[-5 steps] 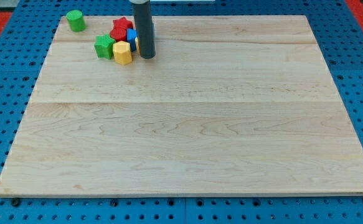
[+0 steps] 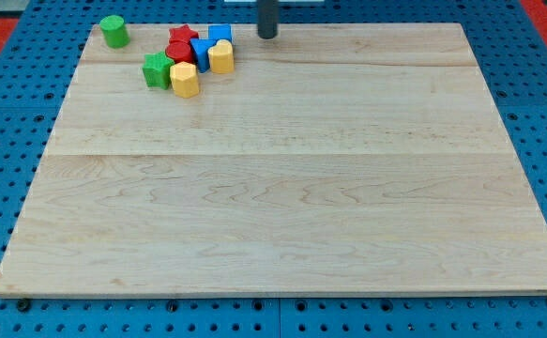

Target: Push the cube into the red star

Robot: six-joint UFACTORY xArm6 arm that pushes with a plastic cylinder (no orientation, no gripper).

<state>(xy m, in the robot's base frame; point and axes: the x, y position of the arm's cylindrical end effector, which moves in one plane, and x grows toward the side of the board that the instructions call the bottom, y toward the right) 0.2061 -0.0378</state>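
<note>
The red star (image 2: 184,36) lies near the view's top left in a tight cluster of blocks. The blue cube (image 2: 220,33) sits just to the star's right, at the cluster's top right corner. A small gap shows between them. My tip (image 2: 267,37) is at the view's top edge, to the right of the blue cube and clear of it. It touches no block.
The cluster also holds a red block (image 2: 179,52), a blue block (image 2: 200,53), a yellow heart (image 2: 221,57), a green star (image 2: 158,69) and a yellow hexagon (image 2: 185,81). A green cylinder (image 2: 113,31) stands alone at the far top left. The board's far edge (image 2: 367,24) is close behind.
My tip has moved toward the far edge and to the right, away from the cluster. The blue cube and the yellow heart, mostly hidden behind the rod before, now show.
</note>
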